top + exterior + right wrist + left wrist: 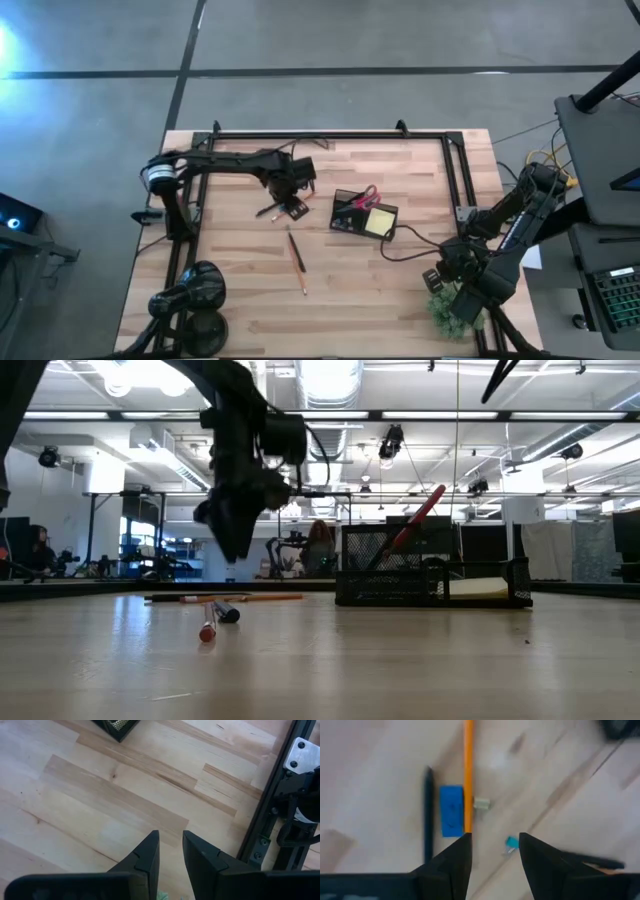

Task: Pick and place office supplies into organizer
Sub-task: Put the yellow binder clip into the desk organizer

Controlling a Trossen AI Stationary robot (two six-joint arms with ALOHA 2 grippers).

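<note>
- Over the left half of the pale wooden worktop [380, 300], the left tool [495, 851] is hovering with its two dark fingers standing apart and nothing between them, above a cluster of small supplies.
- Just beneath it, a thin orange pencil [468, 775] is lying touching a small blue rectangular block [451, 811], with a dark slim pen [427, 812] just beside the block; a descent here is risking a pinch on two pieces at once, or a finger nudging the pencil so it rolls aside.
- Near the fingertips a tiny teal scrap [511, 842] is sitting, small enough to slip out of a closing grip.
- Farther toward the front edge, another slender orange pencil [297, 262] is waiting beside a dark pen.
- Towards the middle, the dark mesh two-compartment organizer [352, 222] is already holding red-handled scissors [368, 196] and a yellowish square note pad [380, 222]; the scissors are leaning upward, so a long pencil carried in low is liable to catch them.
- At the right edge, the right tool [171, 851] is idling near a green spiky plant ball [442, 310], its fingers nearly together and empty.
</note>
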